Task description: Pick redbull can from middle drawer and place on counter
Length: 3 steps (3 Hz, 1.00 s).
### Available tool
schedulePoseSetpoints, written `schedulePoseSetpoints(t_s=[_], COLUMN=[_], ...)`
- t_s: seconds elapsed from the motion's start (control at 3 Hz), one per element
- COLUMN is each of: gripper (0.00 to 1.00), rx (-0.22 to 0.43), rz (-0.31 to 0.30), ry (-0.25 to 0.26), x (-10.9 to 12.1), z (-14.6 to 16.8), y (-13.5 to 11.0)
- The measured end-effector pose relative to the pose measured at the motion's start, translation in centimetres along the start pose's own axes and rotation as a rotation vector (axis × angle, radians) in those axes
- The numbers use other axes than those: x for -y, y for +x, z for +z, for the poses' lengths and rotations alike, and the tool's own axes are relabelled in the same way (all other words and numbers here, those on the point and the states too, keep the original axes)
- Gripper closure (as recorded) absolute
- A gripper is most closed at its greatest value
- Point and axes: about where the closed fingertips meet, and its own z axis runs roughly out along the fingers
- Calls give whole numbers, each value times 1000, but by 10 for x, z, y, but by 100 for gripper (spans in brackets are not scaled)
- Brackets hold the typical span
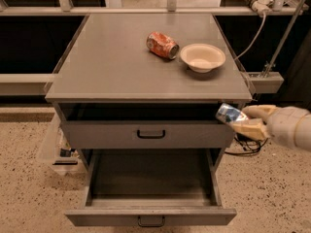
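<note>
Camera view: gripper (241, 122) clamped on the redbull can (230, 114), just off the counter's (112, 62) front-right corner.

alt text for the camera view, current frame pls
The gripper holds the redbull can off the cabinet's front right corner, just below the level of the counter and above the open middle drawer. On the counter, a dented orange-red can lies beside a beige bowl.

The gripper (246, 122) holds the redbull can (228, 113) beside the front-right corner of the counter (116, 62)
</note>
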Motion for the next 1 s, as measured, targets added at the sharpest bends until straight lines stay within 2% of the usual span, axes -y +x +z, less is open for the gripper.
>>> schedulePoseSetpoints(t_s=[0.33, 0.67, 1.0], gripper=[100, 100, 100], rx=[29, 64, 63], rz=[1, 66, 65], ry=[-65, -216, -277], x=[6, -23, -39], z=[-38, -48, -50], y=[-24, -16, -16])
